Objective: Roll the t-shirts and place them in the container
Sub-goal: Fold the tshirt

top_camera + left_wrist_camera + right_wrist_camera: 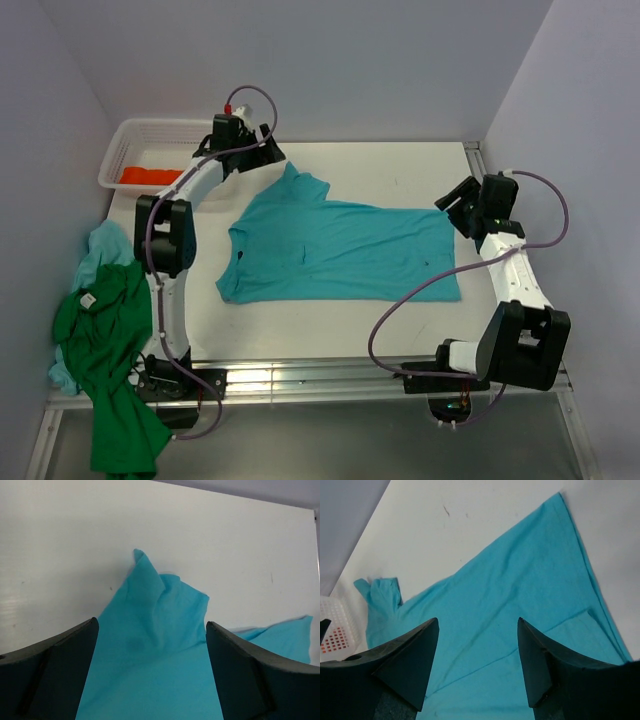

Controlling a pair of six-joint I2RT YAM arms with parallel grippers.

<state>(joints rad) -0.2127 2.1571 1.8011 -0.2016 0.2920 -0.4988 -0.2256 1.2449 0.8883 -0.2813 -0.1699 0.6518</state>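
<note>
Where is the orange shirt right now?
Seen from above, the orange t-shirt lies inside the white mesh basket at the far left corner of the table.

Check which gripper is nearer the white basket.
Left. Left gripper is just right of the basket; right gripper is across the table, at the hem of the turquoise t-shirt.

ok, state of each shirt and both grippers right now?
turquoise t-shirt: spread flat, unrolled, far sleeve rucked
orange t-shirt: in white mesh basket
dark green t-shirt: crumpled heap, unrolled
pale blue t-shirt: crumpled under the green one
left gripper: open, empty
right gripper: open, empty
</note>
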